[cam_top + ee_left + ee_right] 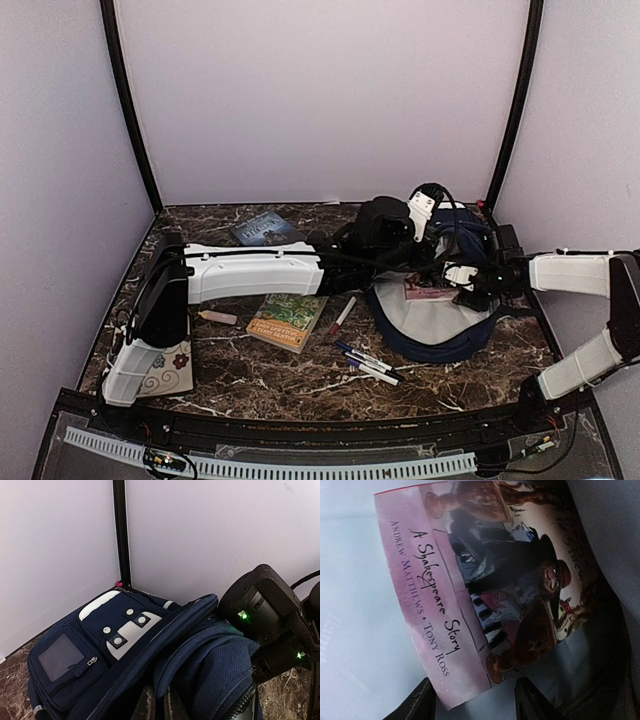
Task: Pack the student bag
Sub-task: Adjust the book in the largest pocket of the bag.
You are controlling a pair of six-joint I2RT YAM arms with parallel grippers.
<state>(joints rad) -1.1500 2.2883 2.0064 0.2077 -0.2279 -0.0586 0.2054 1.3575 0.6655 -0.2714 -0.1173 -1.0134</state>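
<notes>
- student bag (pixel 430 352) lies at the right rear of the bench (pixel 300 385), mouth gaping, pale lining showing.
- left pincer (pixel 157 707) is clamped tight on the bag's upper flap, lifting it, probably to hold the mouth open for loading.
- right pincer (pixel 475 700) is inside the mouth, jaws partly apart around the near end of the pink book (pixel 470 580). No clear contact; the book rests on the lining.
- pens (pixel 370 362) and green book (pixel 288 320) are on the bench, not yet packed.

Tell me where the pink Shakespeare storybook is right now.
The storybook lies right of centre in the top view, on the pale grey lining inside the open student bag, just ahead of the right gripper.
</notes>
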